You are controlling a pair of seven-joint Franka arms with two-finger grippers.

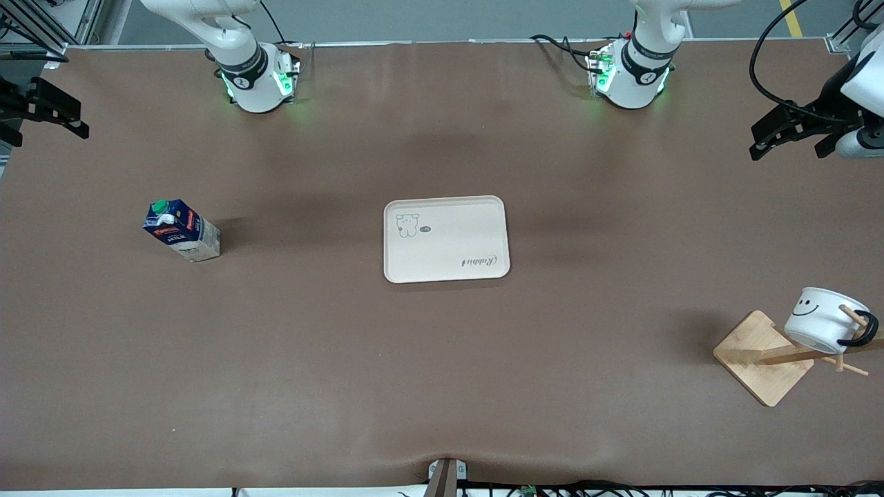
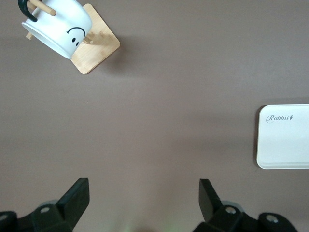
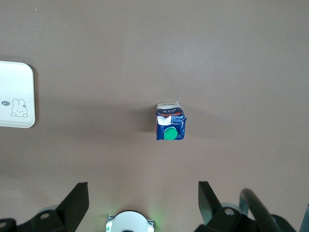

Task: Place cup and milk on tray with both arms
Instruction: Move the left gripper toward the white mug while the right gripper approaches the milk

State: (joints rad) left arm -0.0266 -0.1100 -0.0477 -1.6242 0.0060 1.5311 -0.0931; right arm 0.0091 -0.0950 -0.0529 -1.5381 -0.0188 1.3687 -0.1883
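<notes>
Left end effector (image 1: 787,134) up in the air over the left arm's end of the surface (image 1: 442,359), fingers (image 2: 75,198) spread wide with only bare brown cover between them. Right end effector (image 1: 48,114) likewise raised over the right arm's end, fingers (image 3: 77,198) spread apart, gripping nothing.

Cup (image 1: 822,319): white, black smiley on its side, black handle, hung tilted on a peg of the wooden stand (image 1: 763,355) at the left arm's end, nearer to the front camera than the tray. Mouth turned down and outward, off the surface itself. Also seen from the left wrist (image 2: 60,24), well apart from that end effector.

Milk (image 1: 181,229): dark blue carton, green screw cap, red and white label, pale lower part. Standing upright on the surface toward the right arm's end, well apart from the tray and about level with it. Visible from above in the right wrist view (image 3: 170,127), cap uppermost, clear of the fingers.

Tray (image 1: 445,239): cream, rounded corners, lying flat in the middle of the surface, rabbit drawing in one corner and script lettering in the corner diagonal to it. Nothing resting on it. Partly in both wrist views (image 2: 285,137) (image 3: 17,94).

Green lights glowing at both arm bases.
</notes>
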